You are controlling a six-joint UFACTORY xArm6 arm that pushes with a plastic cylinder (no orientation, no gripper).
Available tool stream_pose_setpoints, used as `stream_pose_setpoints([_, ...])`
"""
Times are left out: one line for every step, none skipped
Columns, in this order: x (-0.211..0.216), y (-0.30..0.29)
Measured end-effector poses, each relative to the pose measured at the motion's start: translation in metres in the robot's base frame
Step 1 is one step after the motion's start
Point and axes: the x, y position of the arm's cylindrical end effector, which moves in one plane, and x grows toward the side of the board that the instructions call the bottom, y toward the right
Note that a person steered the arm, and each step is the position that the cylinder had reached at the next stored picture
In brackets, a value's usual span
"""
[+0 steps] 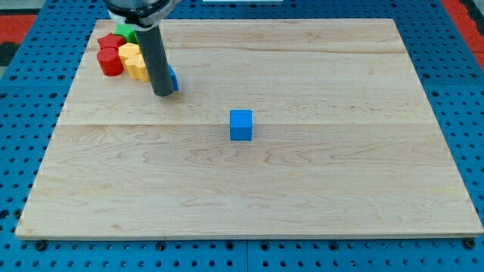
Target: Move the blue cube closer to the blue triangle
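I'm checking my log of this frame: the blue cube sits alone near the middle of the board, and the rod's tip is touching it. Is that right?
Not quite. The blue cube does sit alone near the middle of the board, but my tip is not touching it. The camera view shows it well apart, toward the view's upper left, beside a blue block mostly hidden behind the rod.

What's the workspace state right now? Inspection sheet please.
Surface: wooden board on blue pegboard base.
Job's things: blue cube alone near centre; blue triangle mostly hidden behind my rod, towards the view's top left.
Clutter: red blocks, yellow blocks, green block clustered at the view's top left.
Grippers: none fitted; my tip beside the blue triangle, apart from the cube.
Cables: nothing seen.
Surroundings: red patches at the top corners.
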Motion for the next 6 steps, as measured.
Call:
stream_pose_setpoints([-0.023, 0.043])
stream_pose_setpoints([-0.025, 0.064])
stream_pose_setpoints([0.013, 0.128])
stream_pose_setpoints([0.098, 0.241])
stream_pose_setpoints([0.142, 0.174])
stream_pose_setpoints([0.077, 0.116])
